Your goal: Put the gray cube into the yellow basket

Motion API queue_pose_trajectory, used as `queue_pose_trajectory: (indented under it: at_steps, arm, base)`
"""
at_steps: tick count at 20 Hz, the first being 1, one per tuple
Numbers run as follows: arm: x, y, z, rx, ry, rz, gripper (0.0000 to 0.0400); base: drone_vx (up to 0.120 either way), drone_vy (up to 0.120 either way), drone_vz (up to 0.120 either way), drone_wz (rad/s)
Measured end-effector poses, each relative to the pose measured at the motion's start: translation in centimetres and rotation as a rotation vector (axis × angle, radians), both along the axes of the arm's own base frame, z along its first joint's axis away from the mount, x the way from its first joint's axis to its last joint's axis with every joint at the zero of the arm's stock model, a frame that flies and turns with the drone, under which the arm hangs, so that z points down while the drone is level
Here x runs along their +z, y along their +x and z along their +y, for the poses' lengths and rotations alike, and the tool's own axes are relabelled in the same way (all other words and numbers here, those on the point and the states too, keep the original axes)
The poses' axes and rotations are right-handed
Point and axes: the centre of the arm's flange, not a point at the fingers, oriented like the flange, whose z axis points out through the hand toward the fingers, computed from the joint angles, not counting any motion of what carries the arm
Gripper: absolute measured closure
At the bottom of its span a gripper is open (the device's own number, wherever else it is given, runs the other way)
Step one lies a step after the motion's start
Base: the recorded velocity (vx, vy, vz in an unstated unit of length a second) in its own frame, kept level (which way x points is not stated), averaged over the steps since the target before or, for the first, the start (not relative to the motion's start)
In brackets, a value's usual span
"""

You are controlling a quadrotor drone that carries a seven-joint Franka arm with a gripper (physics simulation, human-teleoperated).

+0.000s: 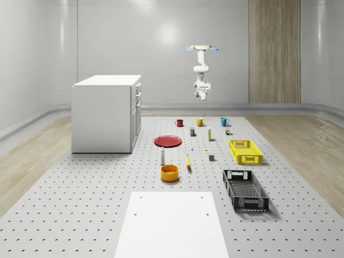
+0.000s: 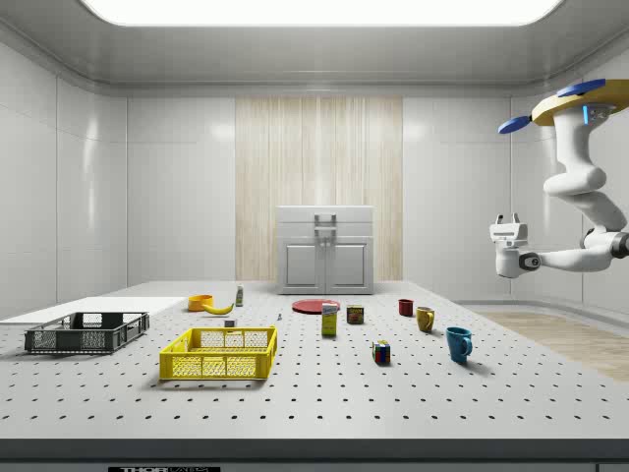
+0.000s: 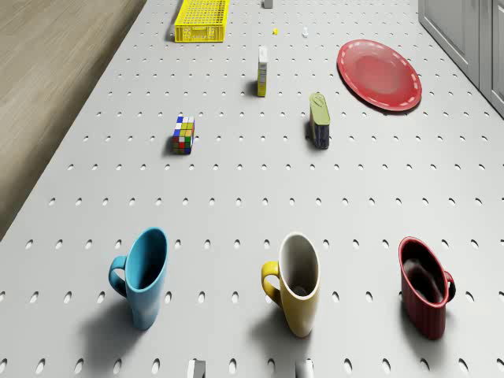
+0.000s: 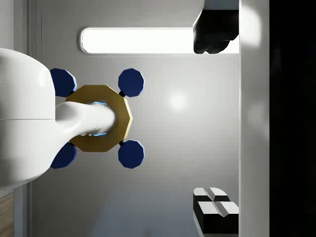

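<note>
Nothing of the task is done yet: you have the cube to fetch and the basket to fill.

The small gray cube [image 1: 211, 157] lies on the perforated gray bench [image 1: 97, 215], just beside the yellow plastic basket [image 1: 245, 151] but outside it; the drone [image 1: 202, 49] hovers high over the bench's far end, near the three mugs; its end effector [image 2: 506, 228] hangs in the air, well apart from the cube, and pinches nothing; whether its fingers [image 4: 216, 208] are spread, I cannot tell.
</note>
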Motion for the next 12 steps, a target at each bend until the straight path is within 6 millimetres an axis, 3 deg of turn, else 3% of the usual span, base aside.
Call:
queue_pose_trajectory:
  at_steps: [9,12]
  arm:
    - [6.1,-0.3,0.0,0.0,0.0,-0.007,0.0]
    - [7.5,-0.1,0.0,0.0,0.0,-0.009,0.0]
  base:
    - [0.0,0.0,0.0,0.0]
    - [0.12,0.0,0.0,0.0]
